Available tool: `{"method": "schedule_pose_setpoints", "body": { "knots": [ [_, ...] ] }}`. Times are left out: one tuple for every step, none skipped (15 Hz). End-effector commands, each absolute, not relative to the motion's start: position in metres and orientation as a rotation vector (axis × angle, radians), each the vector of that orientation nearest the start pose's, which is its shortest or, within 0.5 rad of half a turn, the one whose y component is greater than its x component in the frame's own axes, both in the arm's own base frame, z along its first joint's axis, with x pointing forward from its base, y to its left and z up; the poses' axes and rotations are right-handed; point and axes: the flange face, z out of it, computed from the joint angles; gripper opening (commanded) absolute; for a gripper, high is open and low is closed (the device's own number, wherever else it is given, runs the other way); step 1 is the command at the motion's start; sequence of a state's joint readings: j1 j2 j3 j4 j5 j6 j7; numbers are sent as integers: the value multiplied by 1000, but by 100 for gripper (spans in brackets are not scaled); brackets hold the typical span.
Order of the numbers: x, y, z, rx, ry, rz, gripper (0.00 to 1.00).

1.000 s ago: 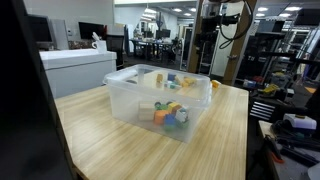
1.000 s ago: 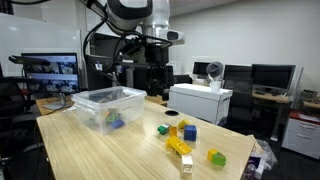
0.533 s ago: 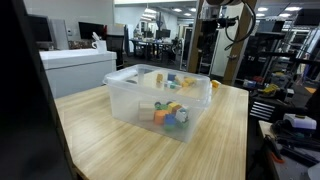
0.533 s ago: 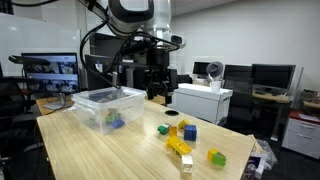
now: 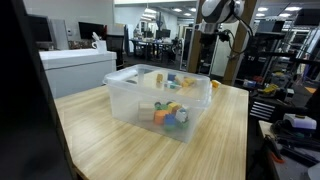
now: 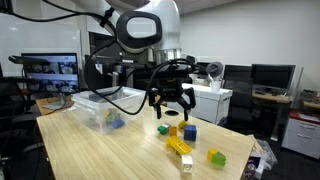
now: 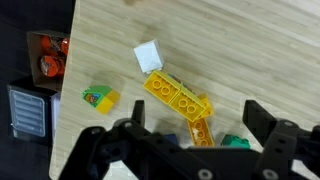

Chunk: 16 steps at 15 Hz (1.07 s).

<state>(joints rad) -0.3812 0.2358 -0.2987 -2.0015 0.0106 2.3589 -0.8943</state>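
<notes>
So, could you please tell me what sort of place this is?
Probably an open-plan office or robotics lab: desks with monitors, plus a wooden worktable carrying a clear bin and toy blocks.

Wrist view: the gripper (image 7: 195, 128) is cut off by the lower edge, and a dark green block (image 7: 236, 142) is partly hidden behind it. In an exterior view, the toys (image 5: 170, 112) are blurred by the translucent wall of the bin (image 5: 125, 100).

A clear plastic bin (image 5: 122, 104) holding coloured blocks (image 5: 170, 113) sat on the wooden table (image 5: 95, 140), white cabinet (image 6: 200, 100) and monitor (image 6: 48, 68) behind.
</notes>
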Motion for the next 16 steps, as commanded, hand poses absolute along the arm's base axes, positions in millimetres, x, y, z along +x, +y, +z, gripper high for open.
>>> {"method": "schedule_pose_setpoints", "body": {
  "knots": [
    [494, -383, 329, -3197, -572, -183, 100],
    [498, -383, 321, -3168, -627, -216, 100],
    [503, -383, 312, -3140, -688, -242, 100],
    [508, -384, 303, -3114, -753, -258, 100],
    [513, -386, 294, -3093, -810, -265, 100],
    [517, -388, 288, -3076, -854, -267, 100],
    [522, -393, 280, -3055, -919, -263, 100],
    [524, -397, 278, -3030, -968, -249, 100],
    [529, -404, 272, -2998, -1047, -244, 100],
    [530, -408, 270, -2970, -1095, -235, 100],
    [530, -412, 266, -2944, -1135, -226, 100],
    [531, -414, 263, -2920, -1167, -218, 100],
    [529, -416, 259, -2895, -1190, -201, 100],
    [528, -417, 256, -2875, -1206, -186, 100],
    [528, -418, 253, -2858, -1218, -169, 100],
    [527, -418, 250, -2859, -1215, -148, 100]
  ]
}}
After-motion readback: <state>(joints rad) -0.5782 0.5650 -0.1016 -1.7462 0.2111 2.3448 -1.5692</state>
